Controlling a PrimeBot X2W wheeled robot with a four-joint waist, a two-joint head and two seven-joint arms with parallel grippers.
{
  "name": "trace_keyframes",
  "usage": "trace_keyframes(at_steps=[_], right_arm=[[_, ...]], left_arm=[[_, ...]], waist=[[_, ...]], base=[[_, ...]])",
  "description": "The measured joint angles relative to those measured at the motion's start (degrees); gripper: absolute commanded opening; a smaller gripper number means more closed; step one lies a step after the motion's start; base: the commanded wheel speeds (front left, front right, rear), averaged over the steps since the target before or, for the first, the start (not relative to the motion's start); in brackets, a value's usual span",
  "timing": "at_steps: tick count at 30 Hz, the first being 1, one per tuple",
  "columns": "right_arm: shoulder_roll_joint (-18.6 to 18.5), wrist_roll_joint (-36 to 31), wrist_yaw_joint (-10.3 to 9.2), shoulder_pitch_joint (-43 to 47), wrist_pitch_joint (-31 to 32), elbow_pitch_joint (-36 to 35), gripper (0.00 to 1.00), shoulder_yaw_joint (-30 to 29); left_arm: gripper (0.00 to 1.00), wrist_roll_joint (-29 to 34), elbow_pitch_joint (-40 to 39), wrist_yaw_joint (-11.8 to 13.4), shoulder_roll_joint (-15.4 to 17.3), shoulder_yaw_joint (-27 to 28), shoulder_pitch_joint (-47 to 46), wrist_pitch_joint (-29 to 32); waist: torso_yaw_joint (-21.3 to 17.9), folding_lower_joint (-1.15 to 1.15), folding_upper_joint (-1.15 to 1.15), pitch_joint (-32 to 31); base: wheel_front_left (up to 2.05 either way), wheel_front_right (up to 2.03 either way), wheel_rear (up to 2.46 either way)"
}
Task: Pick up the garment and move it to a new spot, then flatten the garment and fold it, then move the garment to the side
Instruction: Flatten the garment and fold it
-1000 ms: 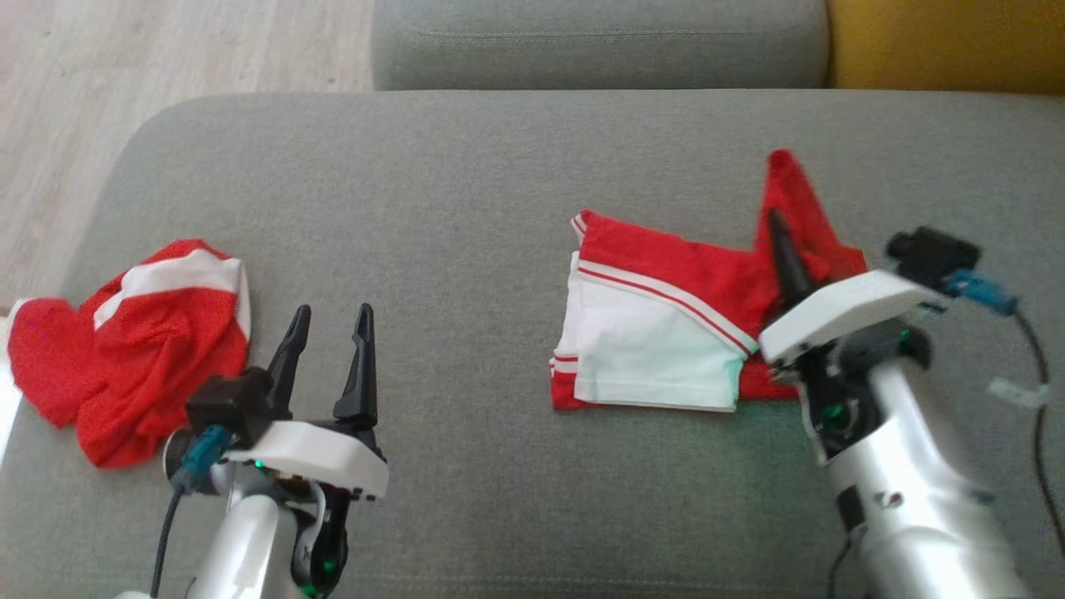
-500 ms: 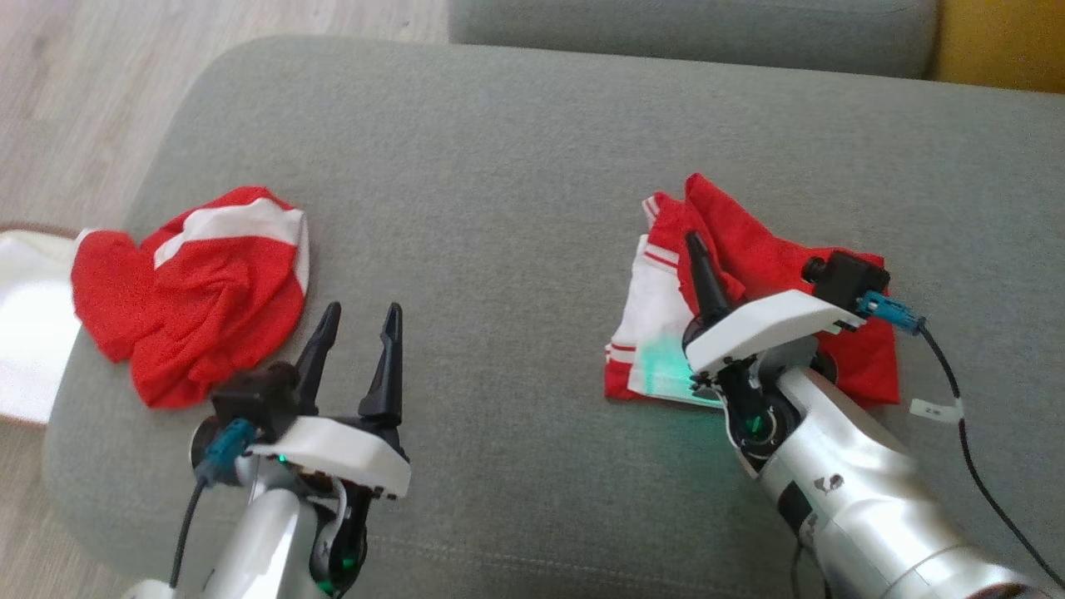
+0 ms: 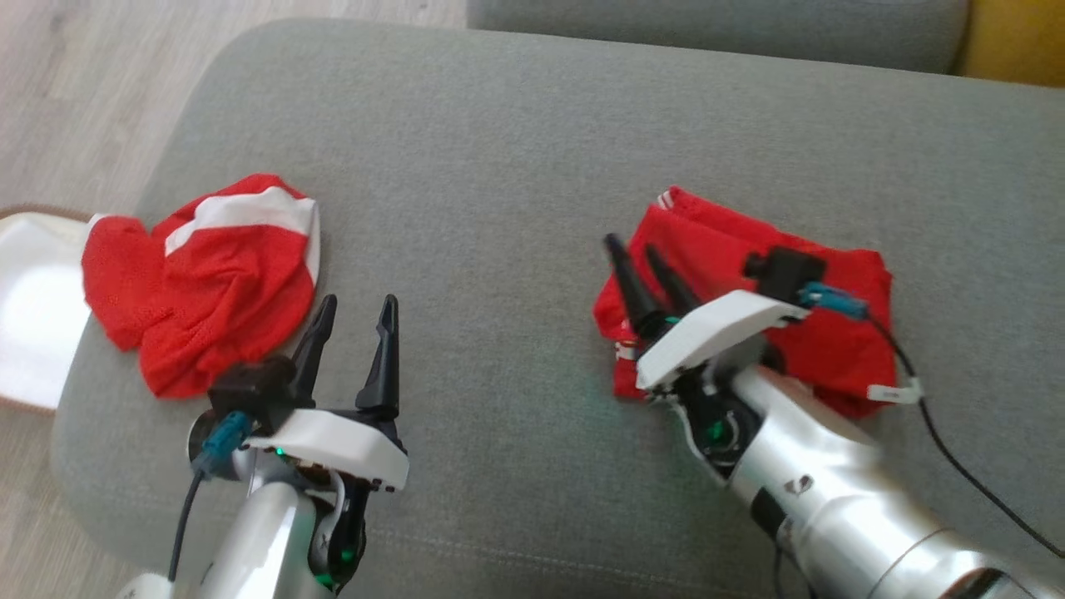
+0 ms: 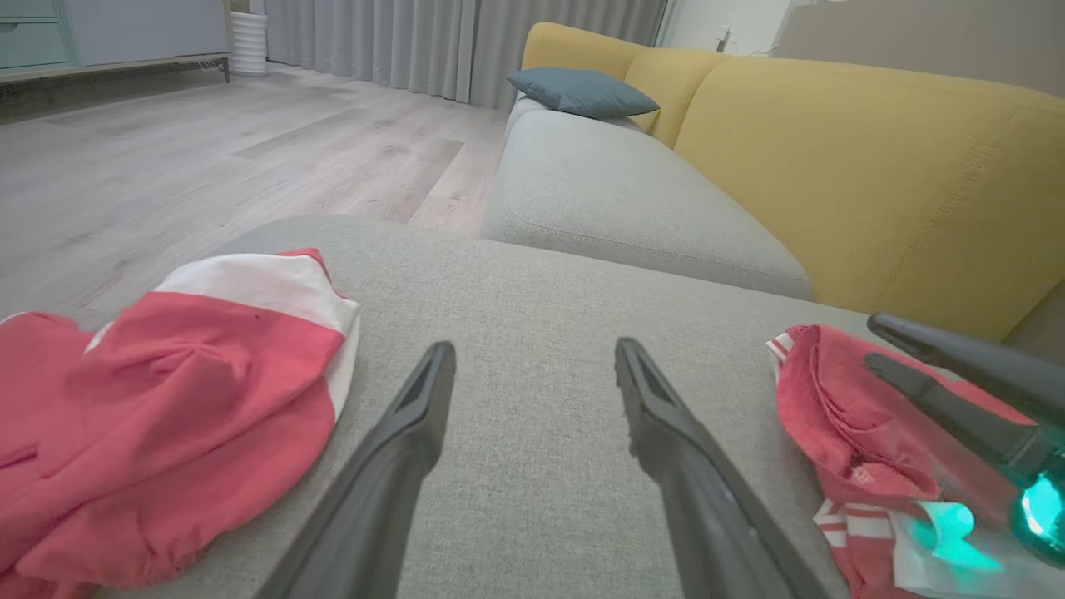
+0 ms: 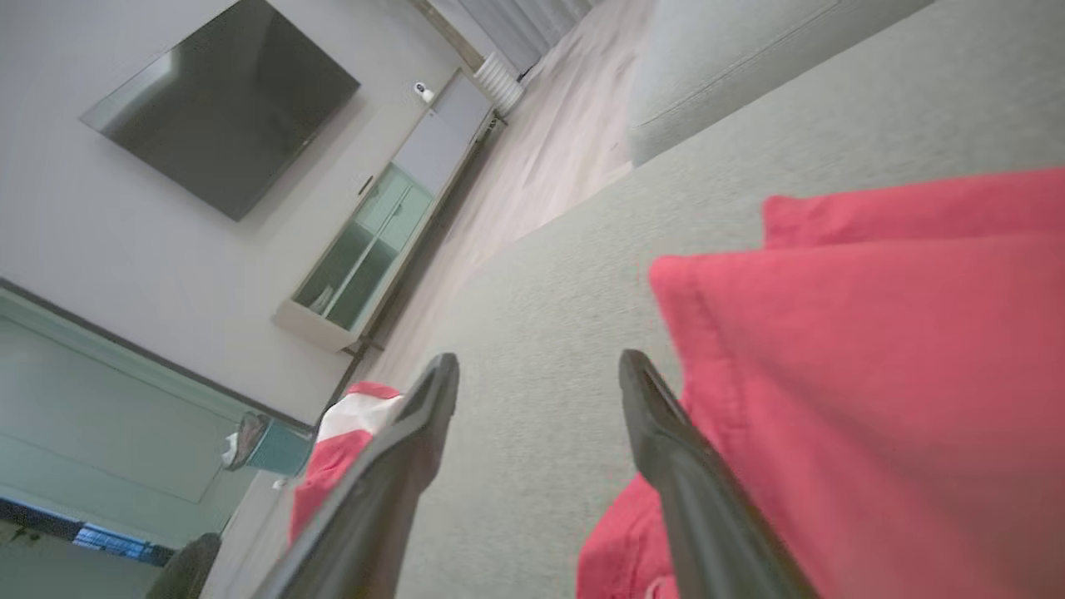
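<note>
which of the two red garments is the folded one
The garment at the right end effector: a flat, neat red rectangle. The other garment, by the left end effector, is a crumpled heap showing a white band.

Silver forearms (image 3: 832, 507); white wrist plates (image 3: 715, 337); black tapered jaws; teal connectors (image 3: 828, 297), black cables (image 3: 957, 463); green lights (image 3: 715, 431).

You have a grey sofa cushion (image 3: 499, 166) carrying two things, well apart: a folded red garment (image 3: 832, 349) at right, a crumpled red-and-white garment (image 3: 225, 283) near its left edge.
</note>
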Motion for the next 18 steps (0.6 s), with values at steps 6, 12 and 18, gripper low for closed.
trace_keyframes(at_steps=[6, 12, 18], right_arm=[[0.21, 0.85, 0.0, -0.38, 0.0, -1.34, 1.0, 2.54], [0.18, -15.53, 0.0, -3.43, 0.0, 2.49, 1.0, -8.62], [-0.8, -42.58, 0.0, -0.25, -0.03, -2.49, 1.0, -29.07]], left_arm=[[1.0, 0.01, -0.03, 0.34, 0.0, 0.4, 0.06, 0.0], [1.0, 0.2, -2.38, 0.59, 0.01, 1.92, 0.16, 0.01], [1.0, 0.2, -4.2, 1.09, -0.01, 2.43, 0.2, 0.0]], waist=[[-2.9, 0.0, 0.0, -1.38], [-6.49, 0.0, 0.0, -2.5], [-9.67, 0.0, 0.0, -2.92]], base=[[0.0, 0.0, 0.0], [0.0, 0.0, 0.0], [0.0, 0.0, 0.0]])
